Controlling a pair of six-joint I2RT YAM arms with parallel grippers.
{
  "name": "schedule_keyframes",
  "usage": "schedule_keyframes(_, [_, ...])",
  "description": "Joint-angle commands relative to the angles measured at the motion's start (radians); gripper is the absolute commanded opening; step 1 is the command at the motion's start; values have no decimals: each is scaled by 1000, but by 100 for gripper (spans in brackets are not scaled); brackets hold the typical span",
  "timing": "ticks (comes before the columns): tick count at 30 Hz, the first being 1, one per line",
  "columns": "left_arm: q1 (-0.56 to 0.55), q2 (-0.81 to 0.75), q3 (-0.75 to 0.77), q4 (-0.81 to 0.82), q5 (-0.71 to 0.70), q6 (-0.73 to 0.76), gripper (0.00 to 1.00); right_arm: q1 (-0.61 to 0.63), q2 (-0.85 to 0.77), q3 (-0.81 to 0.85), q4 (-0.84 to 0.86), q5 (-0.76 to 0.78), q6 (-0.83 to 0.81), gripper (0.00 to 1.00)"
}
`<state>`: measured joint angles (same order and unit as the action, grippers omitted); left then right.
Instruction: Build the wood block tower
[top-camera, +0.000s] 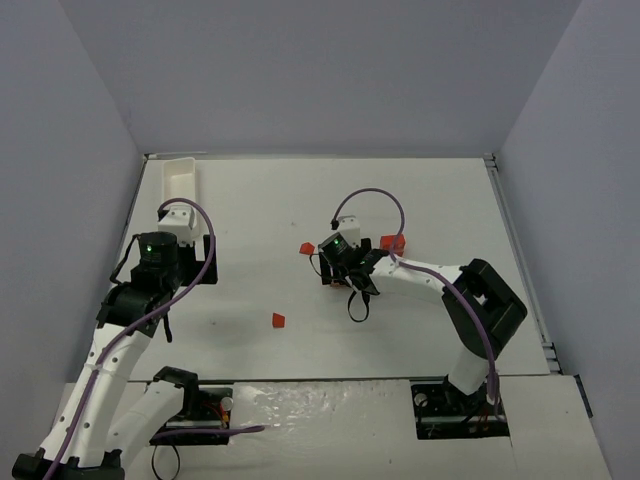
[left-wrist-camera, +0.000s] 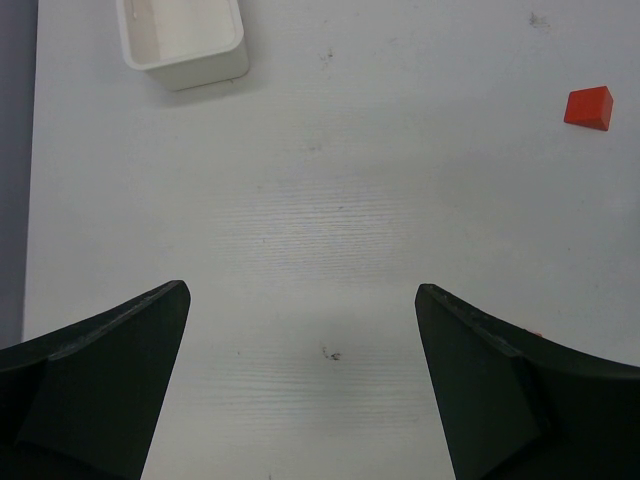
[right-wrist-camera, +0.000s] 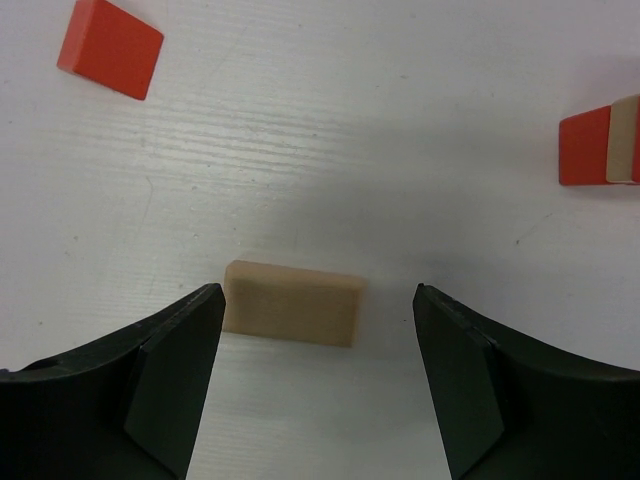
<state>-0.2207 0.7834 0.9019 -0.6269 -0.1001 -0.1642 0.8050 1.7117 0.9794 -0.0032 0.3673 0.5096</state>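
A white table (top-camera: 400, 200) is seen from above, with grey walls around it. The left arm (top-camera: 110, 340) is stretched up the left side and the right arm (top-camera: 480, 300) is bent in toward the middle. A white tray (top-camera: 163, 180) is set at the far left corner, just beyond the left arm's tip, and is also seen at the top left of the left wrist view (left-wrist-camera: 200, 70). The left gripper (left-wrist-camera: 300, 290) is held wide open over bare table, with nothing between its fingers. The right gripper (right-wrist-camera: 318, 290) is also open and is lowered around a tan block (right-wrist-camera: 292, 302) lying flat on the table. The block's left end is right at the left finger (right-wrist-camera: 170, 370), though contact cannot be confirmed, and a clear gap is left to the right finger (right-wrist-camera: 480, 380), so the block is not gripped. The tower (top-camera: 393, 242) is found mid-table, just beside the right arm's wrist, on its far side. In the right wrist view (right-wrist-camera: 600, 145) it is cut by the right edge and is shown as red and tan pieces touching. Two loose red pieces are left on the table: a far red block (top-camera: 307, 248) near the right gripper and a near red block (top-camera: 279, 320), well apart from the tower.
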Motion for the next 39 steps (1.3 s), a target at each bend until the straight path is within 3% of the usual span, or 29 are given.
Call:
schedule_keyframes(1, [1, 4, 6, 45, 5, 5, 95, 6, -75, 1, 29, -20, 26, 75])
schedule_keyframes(10, [1, 8, 6, 45, 2, 6, 95, 13, -61, -16, 18, 54, 211, 79])
schedule_keyframes(39, [1, 11, 5, 45, 1, 6, 95, 21, 28, 15, 12, 59, 209, 73])
